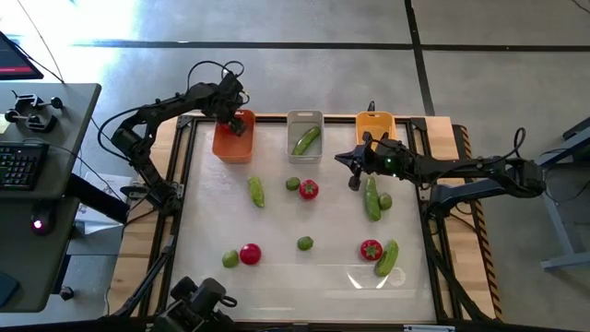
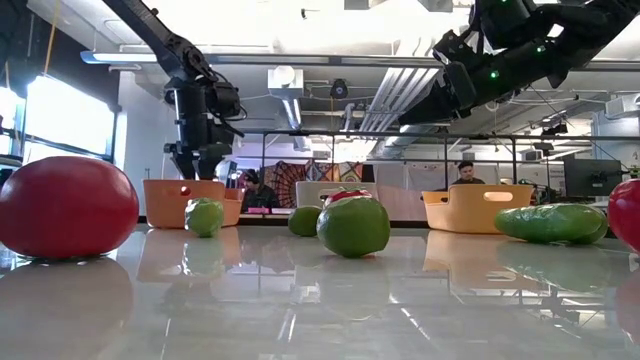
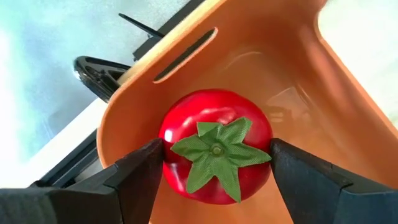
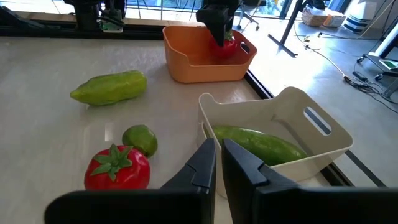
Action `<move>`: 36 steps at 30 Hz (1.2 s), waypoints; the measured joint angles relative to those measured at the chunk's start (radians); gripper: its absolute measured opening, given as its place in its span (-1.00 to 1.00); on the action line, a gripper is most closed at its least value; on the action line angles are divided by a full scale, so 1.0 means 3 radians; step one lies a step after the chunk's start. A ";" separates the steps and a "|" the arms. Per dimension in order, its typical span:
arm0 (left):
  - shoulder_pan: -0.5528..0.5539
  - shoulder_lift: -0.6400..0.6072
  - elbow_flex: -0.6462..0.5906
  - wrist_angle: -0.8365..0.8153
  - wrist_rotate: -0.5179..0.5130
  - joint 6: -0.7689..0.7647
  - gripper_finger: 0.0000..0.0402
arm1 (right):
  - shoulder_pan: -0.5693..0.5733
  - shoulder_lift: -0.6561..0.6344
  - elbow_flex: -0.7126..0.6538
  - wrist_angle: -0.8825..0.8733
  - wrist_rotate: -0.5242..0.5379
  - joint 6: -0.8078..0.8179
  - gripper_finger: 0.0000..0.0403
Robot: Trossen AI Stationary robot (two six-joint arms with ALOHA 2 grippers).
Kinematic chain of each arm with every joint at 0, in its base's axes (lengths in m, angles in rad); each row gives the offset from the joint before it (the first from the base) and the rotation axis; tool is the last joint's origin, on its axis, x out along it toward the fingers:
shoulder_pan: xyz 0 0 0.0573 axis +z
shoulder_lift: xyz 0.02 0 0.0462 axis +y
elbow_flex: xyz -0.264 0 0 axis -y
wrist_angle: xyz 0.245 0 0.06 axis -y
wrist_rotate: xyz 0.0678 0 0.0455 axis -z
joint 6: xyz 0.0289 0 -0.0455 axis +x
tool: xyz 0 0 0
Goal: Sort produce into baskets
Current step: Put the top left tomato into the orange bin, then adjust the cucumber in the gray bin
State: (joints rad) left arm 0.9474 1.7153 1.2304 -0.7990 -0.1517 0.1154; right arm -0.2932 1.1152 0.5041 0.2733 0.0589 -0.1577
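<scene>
Left gripper [image 3: 214,163] clamps a tomato [image 3: 215,152] over the orange-red bin [image 3: 292,81], bin floor directly beneath it; lower slightly, then release so it doesn't bounce out. Right gripper [image 4: 218,155] empty, fingers closed, hovering near the grey bin [image 4: 292,118]

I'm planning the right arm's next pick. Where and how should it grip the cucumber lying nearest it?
Probably across the middle of the cucumber, from straight above. It lies flat and long, so its narrow width suits the right end effector. A lime sits close beside it, so straddle carefully.
</scene>
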 joint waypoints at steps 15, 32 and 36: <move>0.0034 -0.0001 0.0000 0.0185 0.0037 -0.0020 0.38 | 0.0000 0.0000 0.0000 -0.0013 0.0000 0.0000 -0.92; 0.0117 -0.0136 -0.0111 0.0470 0.0150 0.0056 0.38 | 0.0000 0.0000 -0.0001 -0.0014 0.0019 0.0004 -0.92; 0.0047 -0.0465 -0.0430 0.1136 0.0288 -0.0020 0.38 | 0.0004 0.0000 -0.0001 0.0028 0.0262 0.0093 -0.92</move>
State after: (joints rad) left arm 0.9616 1.5758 1.1015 -0.4582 -0.0652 0.1094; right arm -0.2920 1.1152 0.5039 0.2818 0.1376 -0.1299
